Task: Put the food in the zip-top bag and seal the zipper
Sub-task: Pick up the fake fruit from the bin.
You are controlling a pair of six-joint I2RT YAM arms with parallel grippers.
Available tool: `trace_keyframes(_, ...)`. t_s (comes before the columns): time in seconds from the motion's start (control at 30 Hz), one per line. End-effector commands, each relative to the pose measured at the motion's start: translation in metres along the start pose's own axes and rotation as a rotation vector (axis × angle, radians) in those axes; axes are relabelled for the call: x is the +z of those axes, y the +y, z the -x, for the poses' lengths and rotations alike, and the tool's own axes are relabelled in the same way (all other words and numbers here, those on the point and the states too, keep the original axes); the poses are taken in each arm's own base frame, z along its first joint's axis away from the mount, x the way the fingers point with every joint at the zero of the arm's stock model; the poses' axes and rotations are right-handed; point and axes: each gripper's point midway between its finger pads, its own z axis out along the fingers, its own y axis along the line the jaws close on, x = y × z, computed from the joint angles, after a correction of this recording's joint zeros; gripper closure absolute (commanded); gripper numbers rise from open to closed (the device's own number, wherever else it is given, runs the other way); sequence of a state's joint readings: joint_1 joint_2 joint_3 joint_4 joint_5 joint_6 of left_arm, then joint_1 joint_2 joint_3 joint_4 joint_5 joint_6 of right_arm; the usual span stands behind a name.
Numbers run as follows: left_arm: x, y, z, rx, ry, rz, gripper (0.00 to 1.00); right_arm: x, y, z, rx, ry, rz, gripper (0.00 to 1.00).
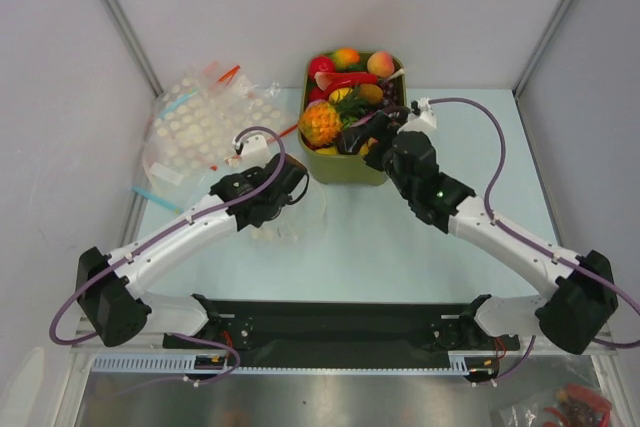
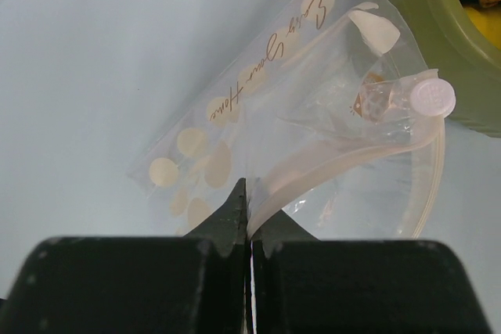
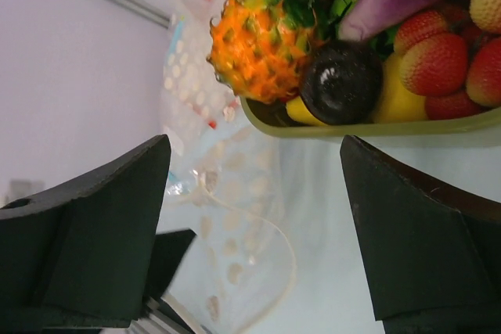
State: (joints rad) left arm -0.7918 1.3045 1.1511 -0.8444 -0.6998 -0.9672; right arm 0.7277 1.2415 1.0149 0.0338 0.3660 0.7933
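Presently the fetching of a piece of food is judged to be in hand. The zip-top bag lies on the bench, just near-left of the green tub. Its zipper is pinched by the left pincer, whose jaws are shut on that pale strip. The right pincer is spread wide and empty at the tub's near rim, facing the pineapple and the dark purple round piece touching it. No food is plainly seen in the bag. Next, one piece must be closed upon and lifted, and the bag's mouth kept agape to receive it.
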Motion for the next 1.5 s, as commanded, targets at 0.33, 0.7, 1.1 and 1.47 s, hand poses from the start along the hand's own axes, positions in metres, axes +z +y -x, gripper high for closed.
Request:
trace_keyframes(0.33, -0.013, 0.008, 0.017, -0.076, -0.049, -0.029, 0.99, 0.085, -0.004, 0.009, 0.169, -0.083, -0.222, 0.05)
trace_keyframes(0.7, -0.016, 0.010, 0.018, -0.090, -0.056, -0.034, 0.99, 0.132, -0.016, 0.013, 0.176, -0.138, -0.265, 0.06)
trace_keyframes(1.1, -0.017, 0.009, 0.018, -0.091, -0.052, -0.044, 1.00, 0.179, -0.019, 0.007, 0.158, -0.153, -0.261, 0.11)
trace_keyframes(1.47, -0.017, 0.008, 0.018, -0.088, -0.051, -0.049, 1.00, 0.178, -0.009, 0.030, 0.148, -0.236, -0.193, 0.59)
